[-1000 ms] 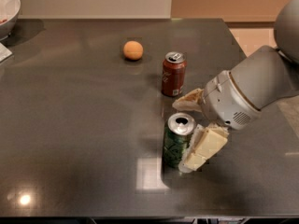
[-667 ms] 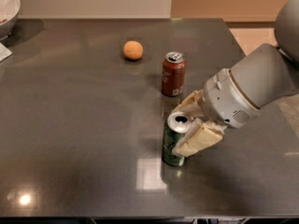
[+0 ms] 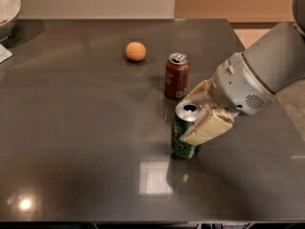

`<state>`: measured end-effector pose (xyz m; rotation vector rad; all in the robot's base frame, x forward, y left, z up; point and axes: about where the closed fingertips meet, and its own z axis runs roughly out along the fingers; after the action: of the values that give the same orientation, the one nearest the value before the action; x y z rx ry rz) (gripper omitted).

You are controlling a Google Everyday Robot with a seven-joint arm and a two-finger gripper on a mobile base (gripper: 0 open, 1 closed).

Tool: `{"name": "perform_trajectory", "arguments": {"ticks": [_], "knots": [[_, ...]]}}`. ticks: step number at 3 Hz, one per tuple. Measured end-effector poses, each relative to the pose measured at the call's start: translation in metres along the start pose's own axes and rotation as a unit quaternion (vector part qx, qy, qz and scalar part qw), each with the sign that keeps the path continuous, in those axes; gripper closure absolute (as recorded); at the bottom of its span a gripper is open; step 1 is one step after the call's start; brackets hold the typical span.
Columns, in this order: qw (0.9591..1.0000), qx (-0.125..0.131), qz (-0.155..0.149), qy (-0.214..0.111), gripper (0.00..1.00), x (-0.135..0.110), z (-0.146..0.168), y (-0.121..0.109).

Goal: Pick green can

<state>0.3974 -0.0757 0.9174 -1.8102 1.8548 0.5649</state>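
The green can [image 3: 183,136] is held upright just above the dark table [image 3: 86,128], near the front middle, with its silver top showing. My gripper [image 3: 198,113] reaches in from the right and is shut on the green can: one pale finger [image 3: 207,128] lies across its front right side, the other [image 3: 200,90] sits behind it. The can's base is just above the table.
A reddish-brown can [image 3: 177,75] stands upright just behind the green can, close to the rear finger. An orange [image 3: 136,51] lies further back to the left. A white bowl [image 3: 7,8] sits at the far left corner. The table's right edge is near the arm.
The fingers have closed from either side onto the green can. The can has been lifted slightly. The arm has shifted slightly.
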Motion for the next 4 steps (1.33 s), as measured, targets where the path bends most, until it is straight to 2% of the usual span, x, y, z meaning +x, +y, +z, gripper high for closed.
{"name": "perform_trajectory", "arguments": {"ticks": [1, 3, 4], "knots": [[1.0000, 0.003, -0.007, 0.006, 1.00, -0.011, -0.019, -0.008], [0.9995, 0.007, -0.029, 0.009, 1.00, -0.035, -0.051, -0.025], [0.9986, 0.018, -0.049, 0.003, 1.00, -0.049, -0.066, -0.031]]}}
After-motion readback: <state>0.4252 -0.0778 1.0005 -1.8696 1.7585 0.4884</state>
